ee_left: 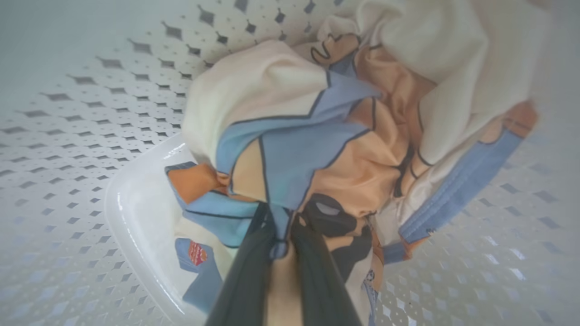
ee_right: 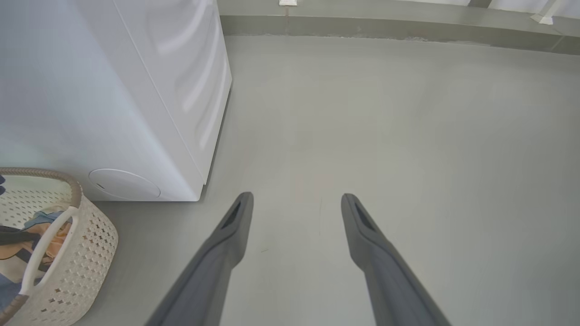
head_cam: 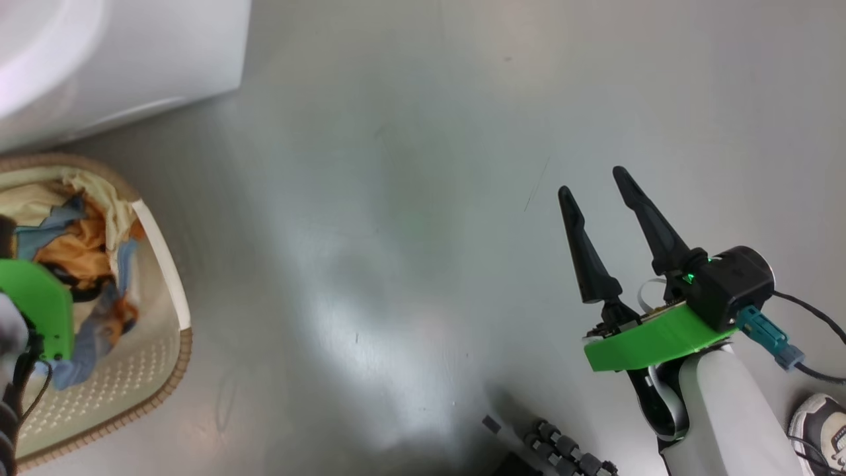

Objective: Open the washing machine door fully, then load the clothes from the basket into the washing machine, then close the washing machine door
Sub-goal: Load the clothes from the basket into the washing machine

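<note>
The cream perforated basket (head_cam: 178, 357) stands on the floor at the left, in front of the white washing machine (head_cam: 132, 59). Inside lies a bundle of clothes (head_cam: 86, 244) in cream, blue and orange. My left gripper (ee_left: 282, 226) is down in the basket (ee_left: 90, 113), shut on a fold of the clothes (ee_left: 317, 149); its green wrist plate (head_cam: 39, 304) sits over the basket. My right gripper (head_cam: 593, 182) hangs open over bare floor at the right, holding nothing. In its wrist view the right gripper (ee_right: 297, 198) faces bare floor, with the washing machine (ee_right: 90, 90) and the basket (ee_right: 86, 244) off to the left. The washing machine door is out of view.
Grey glossy floor (head_cam: 410, 198) spreads between the basket and my right arm. A person's shoe (head_cam: 819, 423) is at the lower right corner. Rollers of my base (head_cam: 562, 449) show at the bottom. A wall skirting (ee_right: 362, 25) runs along the far side.
</note>
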You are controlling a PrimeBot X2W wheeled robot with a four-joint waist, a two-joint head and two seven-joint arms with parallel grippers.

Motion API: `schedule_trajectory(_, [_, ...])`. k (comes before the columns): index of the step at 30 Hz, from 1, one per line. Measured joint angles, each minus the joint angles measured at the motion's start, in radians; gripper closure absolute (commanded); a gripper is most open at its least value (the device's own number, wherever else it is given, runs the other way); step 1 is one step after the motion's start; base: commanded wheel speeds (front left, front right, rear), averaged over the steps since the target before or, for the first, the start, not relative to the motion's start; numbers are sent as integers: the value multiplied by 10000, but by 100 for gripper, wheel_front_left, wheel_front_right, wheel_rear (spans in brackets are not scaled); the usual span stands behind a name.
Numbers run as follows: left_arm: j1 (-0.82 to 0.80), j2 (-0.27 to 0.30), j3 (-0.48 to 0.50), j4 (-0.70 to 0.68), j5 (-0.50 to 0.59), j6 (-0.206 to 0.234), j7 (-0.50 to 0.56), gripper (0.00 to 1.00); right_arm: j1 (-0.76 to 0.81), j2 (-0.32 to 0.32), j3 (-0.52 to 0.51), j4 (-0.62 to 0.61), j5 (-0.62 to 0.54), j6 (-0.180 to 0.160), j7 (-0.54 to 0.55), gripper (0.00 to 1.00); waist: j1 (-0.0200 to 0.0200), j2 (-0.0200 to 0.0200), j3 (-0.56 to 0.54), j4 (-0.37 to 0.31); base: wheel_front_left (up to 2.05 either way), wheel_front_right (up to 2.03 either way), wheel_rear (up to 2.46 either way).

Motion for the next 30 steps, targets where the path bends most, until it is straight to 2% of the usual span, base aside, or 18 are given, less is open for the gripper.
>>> schedule_trajectory(6, [704, -42, 255, 2, -408, -23, -792, 100, -139, -6, -4, 408, 4, 0, 0, 0, 0, 0, -862, -62, 0, 0, 0])
schedule_trajectory(19, [1779, -792, 564, -94, -1108, -278, -2025, 100, 293, -21, -10, 1009, -288, 0, 2, 0, -1, 0, -2801, 357, 0, 0, 0])
schedule_trajectory(26, [2555, -955, 717, -794, -1396, -291, -2255, 100, 684, -35, 10, 1312, -382, 0, 2, 0, 0, 0, -3888, 771, 0, 0, 0])
schedule_trajectory(30, [3197, -966, 989, -1785, -1455, -274, -2263, 100, 962, -46, -27, 1459, -401, 0, 2, 0, 0, 0, -4472, 1041, 0, 0, 0])
